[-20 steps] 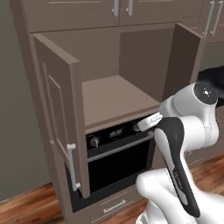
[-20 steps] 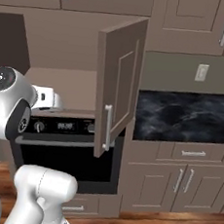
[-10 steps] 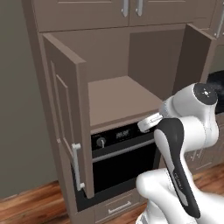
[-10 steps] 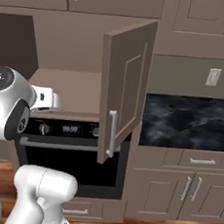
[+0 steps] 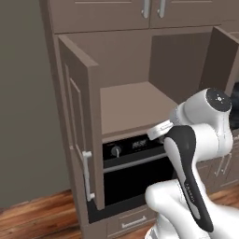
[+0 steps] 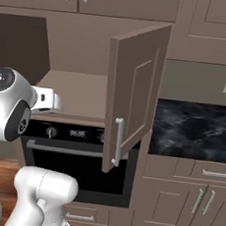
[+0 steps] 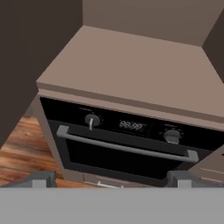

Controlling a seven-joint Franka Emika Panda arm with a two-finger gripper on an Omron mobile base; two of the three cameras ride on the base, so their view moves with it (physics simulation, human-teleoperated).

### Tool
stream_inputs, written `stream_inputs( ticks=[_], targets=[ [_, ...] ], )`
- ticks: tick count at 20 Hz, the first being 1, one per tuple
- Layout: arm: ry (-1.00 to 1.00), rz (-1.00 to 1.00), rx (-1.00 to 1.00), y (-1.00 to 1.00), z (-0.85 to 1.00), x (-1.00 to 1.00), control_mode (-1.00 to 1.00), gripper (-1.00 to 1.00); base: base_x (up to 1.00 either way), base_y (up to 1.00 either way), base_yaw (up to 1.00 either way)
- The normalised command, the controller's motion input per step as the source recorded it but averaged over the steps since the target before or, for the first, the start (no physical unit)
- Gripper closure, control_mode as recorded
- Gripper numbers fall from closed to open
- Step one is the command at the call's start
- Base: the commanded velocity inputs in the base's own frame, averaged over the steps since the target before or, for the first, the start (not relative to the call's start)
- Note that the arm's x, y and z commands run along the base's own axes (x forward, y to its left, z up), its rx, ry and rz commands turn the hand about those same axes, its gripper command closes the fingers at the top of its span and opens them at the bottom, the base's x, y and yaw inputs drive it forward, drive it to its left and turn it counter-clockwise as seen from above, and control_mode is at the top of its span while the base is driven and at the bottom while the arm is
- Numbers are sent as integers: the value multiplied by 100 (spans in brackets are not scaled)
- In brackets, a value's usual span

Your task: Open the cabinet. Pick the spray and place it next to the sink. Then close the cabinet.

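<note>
The cabinet (image 5: 132,105) stands with both doors swung wide: the left door (image 5: 82,135) with its silver bar handle (image 5: 87,175), and the right door (image 6: 135,93). Its plain tan shelf (image 7: 131,65) is bare, and the spray is out of view. My gripper (image 7: 110,180) is open; its fingertips (image 7: 42,178) stand far apart with nothing between them. It hovers in front of the shelf's front edge, looking down over the oven. My white hand (image 5: 159,129) juts from the arm toward the cabinet, and is seen from the other side as hand (image 6: 48,101).
A black oven (image 7: 127,142) with a long silver handle (image 7: 124,147) and knobs sits right under the shelf. Shorter same-coloured doors (image 5: 140,11) run above. A black marbled counter (image 6: 197,129) with drawers below lies to the right. Wooden floor (image 5: 37,217) lies below.
The whole scene has slid to the right and slightly down in both base views, so the base has moved. The arm's pose and the open doors look unchanged.
</note>
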Motion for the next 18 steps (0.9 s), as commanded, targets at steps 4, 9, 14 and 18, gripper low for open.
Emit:
stream_inputs(
  ticks=[4,9,14,18],
  targets=[
    [0,0,0,0,0,0,100,-100,32,-33,24],
    [0,0,0,0,0,0,100,-100,16,-13,15],
    [0,0,0,0,0,0,100,-100,26,-23,6],
    [0,0,0,0,0,0,100,-100,44,-23,-3]
  ],
)
